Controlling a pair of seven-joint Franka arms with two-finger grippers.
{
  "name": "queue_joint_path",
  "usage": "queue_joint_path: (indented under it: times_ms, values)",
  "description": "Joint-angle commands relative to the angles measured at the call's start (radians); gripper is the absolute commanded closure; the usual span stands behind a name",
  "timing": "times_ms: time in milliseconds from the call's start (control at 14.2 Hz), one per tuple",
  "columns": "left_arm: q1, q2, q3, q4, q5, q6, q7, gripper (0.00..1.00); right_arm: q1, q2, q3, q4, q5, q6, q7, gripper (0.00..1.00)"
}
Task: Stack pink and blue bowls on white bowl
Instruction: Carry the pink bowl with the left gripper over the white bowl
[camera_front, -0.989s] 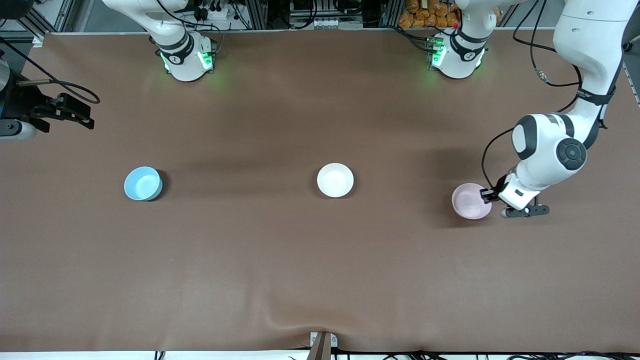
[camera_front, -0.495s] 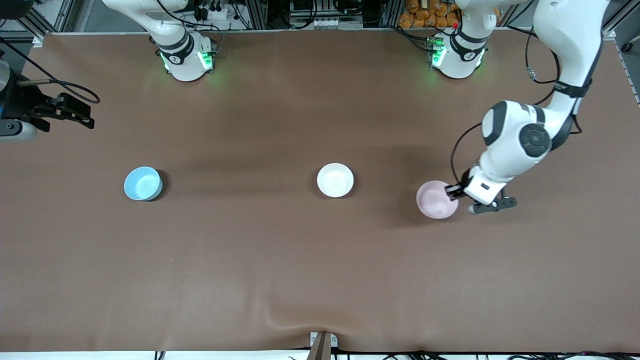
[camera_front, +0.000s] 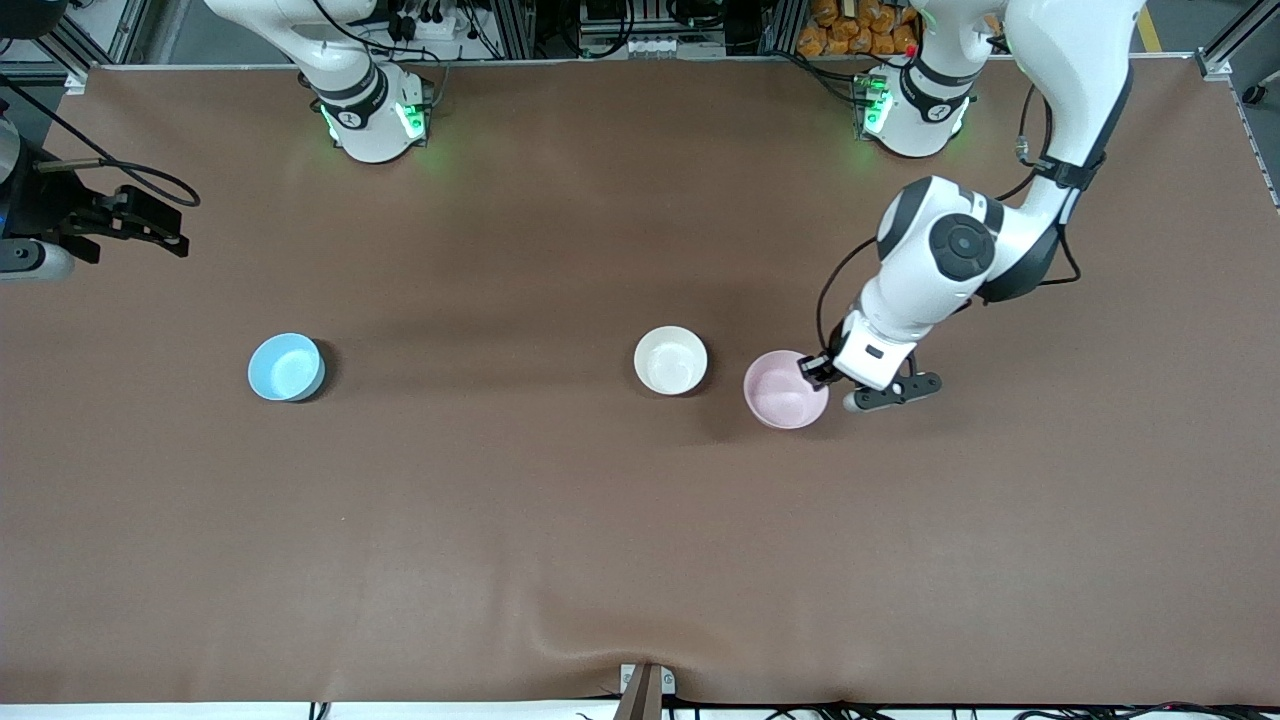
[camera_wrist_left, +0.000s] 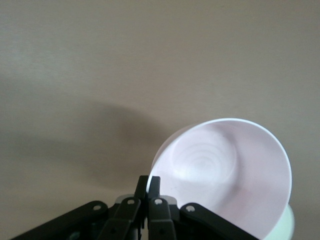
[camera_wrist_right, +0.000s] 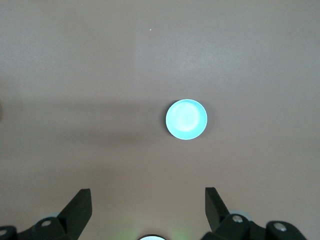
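My left gripper (camera_front: 815, 368) is shut on the rim of the pale pink bowl (camera_front: 784, 390) and holds it well above the table, close beside the white bowl (camera_front: 670, 360), toward the left arm's end. In the left wrist view the fingers (camera_wrist_left: 149, 181) pinch the pink bowl's (camera_wrist_left: 225, 167) rim. The light blue bowl (camera_front: 286, 367) stands alone toward the right arm's end. My right gripper (camera_front: 160, 228) waits high up at that end, open and empty. In the right wrist view its gripper (camera_wrist_right: 147, 192) looks down on the blue bowl (camera_wrist_right: 186, 119).
The brown table mat (camera_front: 600, 540) carries only the three bowls. The arms' bases (camera_front: 375, 110) stand along the edge farthest from the front camera. A small bracket (camera_front: 645, 688) sits at the nearest edge.
My left gripper has carried the pink bowl from the left arm's end toward the white bowl. The right arm, white bowl and blue bowl have not moved.
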Motion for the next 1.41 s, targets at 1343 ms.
queue_joint_path:
  times_ms: [1343]
  values:
    - [-0.269, 0.186, 0.017, 0.214, 0.088, 0.005, -0.477, 1.00, -0.021, -0.005, 0.010, 0.000, 0.017, -0.007, -0.010, 0.00]
